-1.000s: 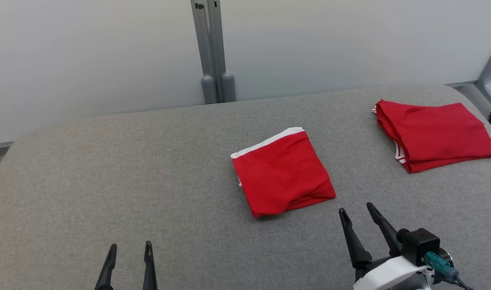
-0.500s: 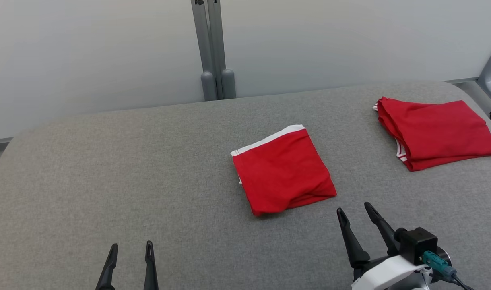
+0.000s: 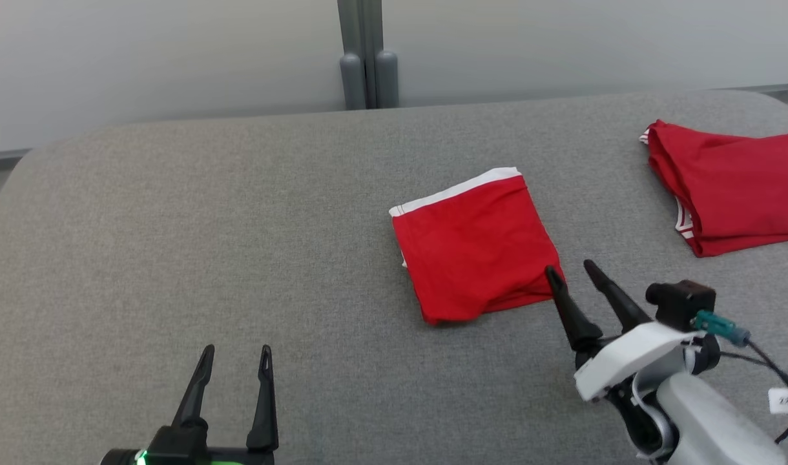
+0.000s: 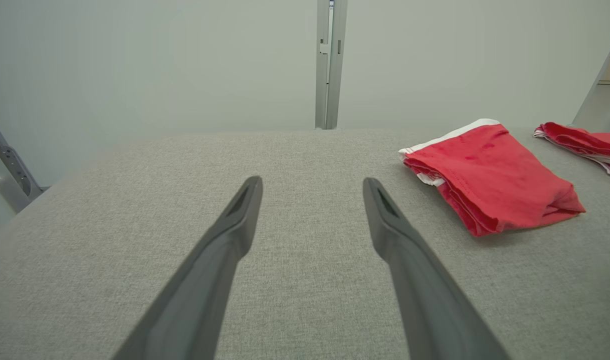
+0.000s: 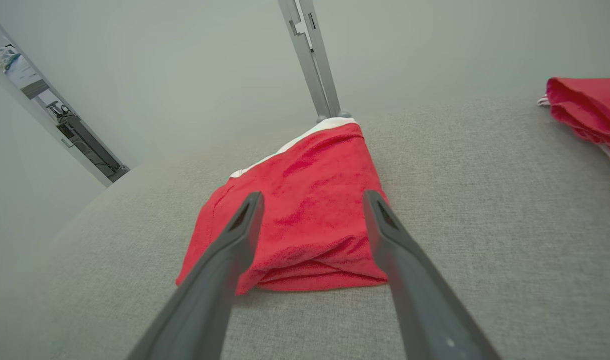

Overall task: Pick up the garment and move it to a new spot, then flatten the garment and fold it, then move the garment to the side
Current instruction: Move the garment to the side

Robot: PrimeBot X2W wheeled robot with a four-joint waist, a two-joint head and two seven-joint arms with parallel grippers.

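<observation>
The garment (image 3: 475,248) is red with a white band, folded into a square in the middle of the grey padded table (image 3: 207,232). It also lies at the right of the left wrist view (image 4: 490,180) and straight ahead in the right wrist view (image 5: 305,210). My right gripper (image 3: 570,269) is open at the garment's near right corner, its left fingertip (image 3: 551,276) at the cloth's edge. The open left gripper (image 3: 236,352) hovers over bare table near the front left, well apart from the garment. In each wrist view (image 4: 311,184) (image 5: 310,197) the jaws stand wide with nothing between them.
A second folded red garment (image 3: 736,184) lies at the table's far right edge. A grey post (image 3: 367,58) stands behind the table against a pale wall. The table's left half is bare cloth.
The head camera has tilted, shifting the whole picture. My right gripper has advanced from short of the garment to its near right corner. Both grippers stay open.
</observation>
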